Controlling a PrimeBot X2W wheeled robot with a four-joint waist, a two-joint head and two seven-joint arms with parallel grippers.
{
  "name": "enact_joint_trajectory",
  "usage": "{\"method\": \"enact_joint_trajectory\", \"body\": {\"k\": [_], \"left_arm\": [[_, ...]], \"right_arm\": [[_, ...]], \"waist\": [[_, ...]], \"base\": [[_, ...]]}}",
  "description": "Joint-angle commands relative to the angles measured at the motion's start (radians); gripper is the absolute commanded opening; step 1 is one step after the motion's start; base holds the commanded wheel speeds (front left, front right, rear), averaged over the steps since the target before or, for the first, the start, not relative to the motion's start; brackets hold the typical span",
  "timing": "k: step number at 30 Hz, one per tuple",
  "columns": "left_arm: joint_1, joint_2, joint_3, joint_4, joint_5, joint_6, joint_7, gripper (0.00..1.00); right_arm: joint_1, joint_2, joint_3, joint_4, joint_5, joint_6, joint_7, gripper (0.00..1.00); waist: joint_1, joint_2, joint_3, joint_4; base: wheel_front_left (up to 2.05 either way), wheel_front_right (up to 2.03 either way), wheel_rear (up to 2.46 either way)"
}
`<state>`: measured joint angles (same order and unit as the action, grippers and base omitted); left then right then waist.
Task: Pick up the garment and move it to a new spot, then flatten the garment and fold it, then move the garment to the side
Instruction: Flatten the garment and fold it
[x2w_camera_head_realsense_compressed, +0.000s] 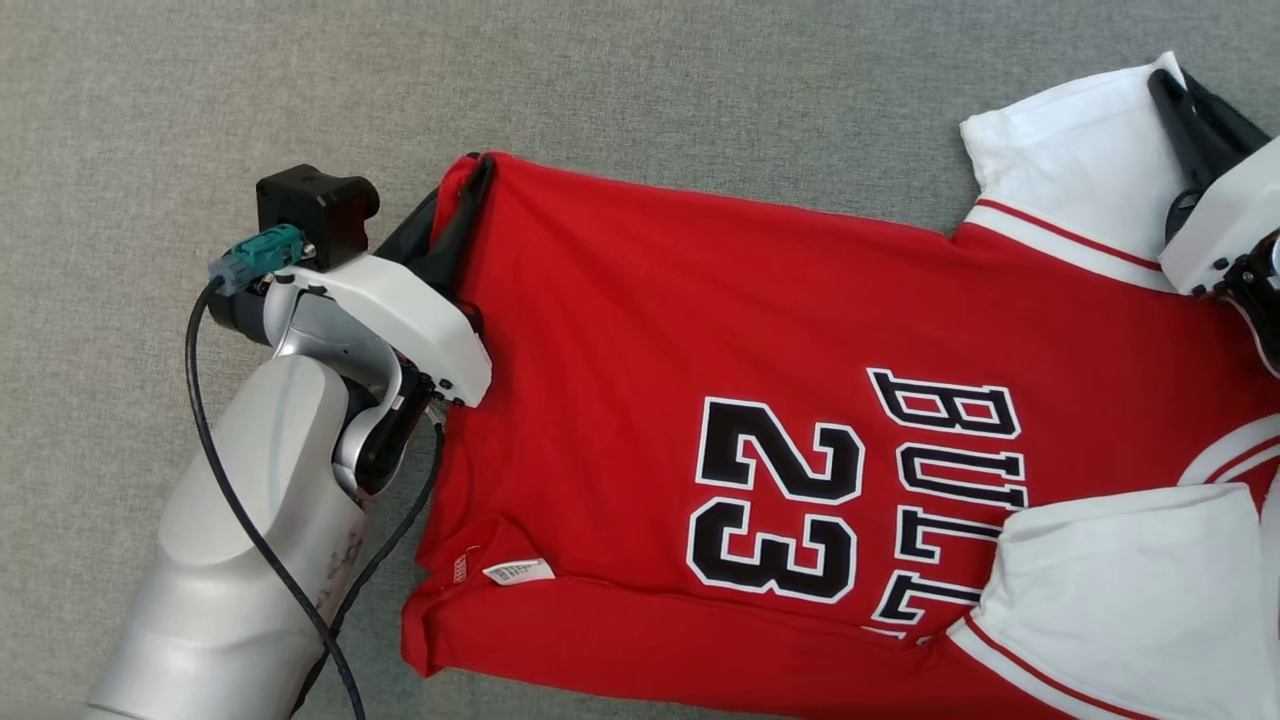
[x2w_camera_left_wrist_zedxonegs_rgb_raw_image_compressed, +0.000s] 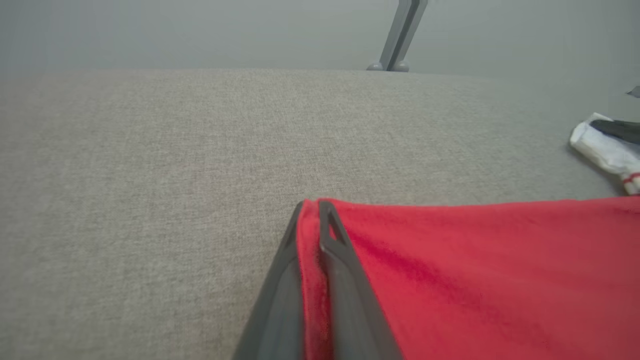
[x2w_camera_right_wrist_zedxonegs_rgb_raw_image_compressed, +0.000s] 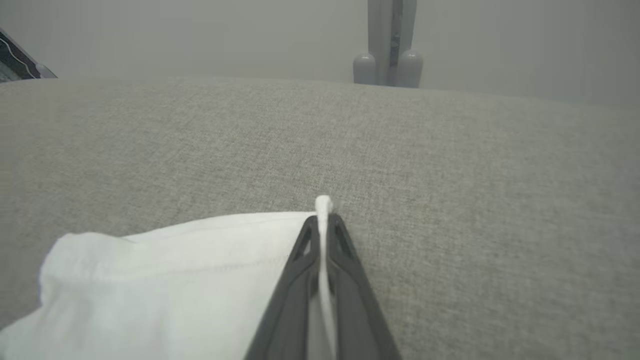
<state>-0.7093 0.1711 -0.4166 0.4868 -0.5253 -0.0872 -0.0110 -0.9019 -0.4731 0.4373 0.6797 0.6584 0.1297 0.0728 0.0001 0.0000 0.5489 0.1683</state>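
While the garment (x2w_camera_head_realsense_compressed: 700, 330) lies flat, left gripper (x2w_camera_head_realsense_compressed: 483, 165) clamps its red hem corner (x2w_camera_left_wrist_zedxonegs_rgb_raw_image_compressed: 311, 250), right gripper (x2w_camera_right_wrist_zedxonegs_rgb_raw_image_compressed: 324, 220) its white sleeve (x2w_camera_head_realsense_compressed: 1070, 170).

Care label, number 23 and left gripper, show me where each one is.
care label (x2w_camera_head_realsense_compressed: 518, 571): head view, middle of the white tag.
number 23 (x2w_camera_head_realsense_compressed: 775, 510): head view, where its two digits meet.
left gripper (x2w_camera_left_wrist_zedxonegs_rgb_raw_image_compressed: 313, 206): left wrist view, between the fingertips pinching the jersey (x2w_camera_left_wrist_zedxonegs_rgb_raw_image_compressed: 475, 275).

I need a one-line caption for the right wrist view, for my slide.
Right gripper shut on the edge of a white sleeve, lying on a grey fabric surface.
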Motion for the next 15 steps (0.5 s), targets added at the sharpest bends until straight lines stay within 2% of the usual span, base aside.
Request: {"method": "enact_joint_trajectory", "body": {"k": [1, 9, 15], "left_arm": [[-0.014, 0.002, 0.005, 0.003, -0.016, -0.009, -0.011, 0.0], [0.019, 0.046, 0.018, -0.024, -0.038, -0.02, -0.034, 0.0], [0.085, 0.101, 0.033, -0.126, -0.049, 0.004, -0.01, 0.0]], "right_arm": [[0.016, -0.006, 0.022, -0.001, 0.021, 0.001, -0.02, 0.0], [0.006, -0.042, 0.046, -0.085, 0.08, 0.001, -0.124, 0.0], [0.061, -0.046, 0.048, -0.173, 0.116, 0.001, -0.155, 0.0]], "waist": [[-0.0001, 0.0, -0.016, -0.014], [-0.0001, 0.0, -0.084, -0.057], [-0.0001, 0.0, -0.128, -0.098]], "base": [[0.0, 0.0, 0.0], [0.0, 0.0, 0.0], [0.0, 0.0, 0.0]]}}
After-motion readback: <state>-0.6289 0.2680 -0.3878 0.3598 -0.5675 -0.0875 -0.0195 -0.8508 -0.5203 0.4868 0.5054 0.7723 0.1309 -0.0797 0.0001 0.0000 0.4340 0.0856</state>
